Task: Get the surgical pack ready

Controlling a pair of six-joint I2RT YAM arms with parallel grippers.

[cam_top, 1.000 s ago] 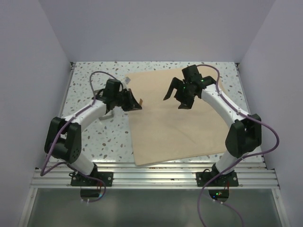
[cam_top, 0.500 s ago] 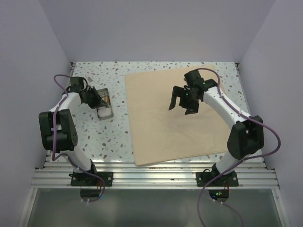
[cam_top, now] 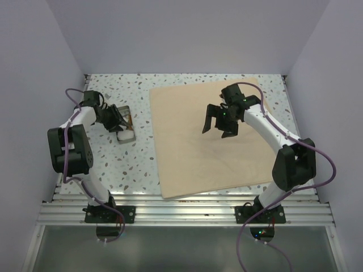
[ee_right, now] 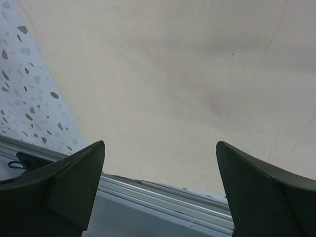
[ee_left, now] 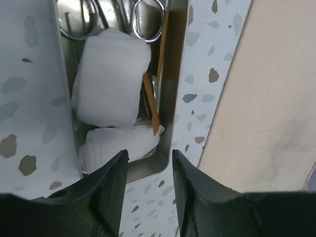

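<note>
The tan cloth [cam_top: 210, 139] of the surgical pack lies spread flat on the table's right half. Left of it stands the small silver tin [cam_top: 127, 131]. The left wrist view looks down into the tin [ee_left: 178, 74], which holds white gauze squares [ee_left: 111, 81] and the ring handles of steel instruments [ee_left: 147, 19]. My left gripper [cam_top: 116, 121] hangs at the tin's near corner. Its jaws [ee_left: 149, 154] stand apart with nothing held. My right gripper [cam_top: 218, 126] hovers wide open above the cloth [ee_right: 173, 64], nothing between its fingers [ee_right: 160, 143].
An orange strip [ee_left: 160, 64] leans along the tin's inner right wall. The speckled tabletop [cam_top: 113, 164] is enclosed by pale walls on three sides. An aluminium rail [cam_top: 181, 207] runs along the near edge, also visible below the right gripper [ee_right: 163, 197].
My left arm has swung from the cloth's left edge to the tin, and its jaws have parted. The cloth now lies flat. My right gripper shifted slightly right.
</note>
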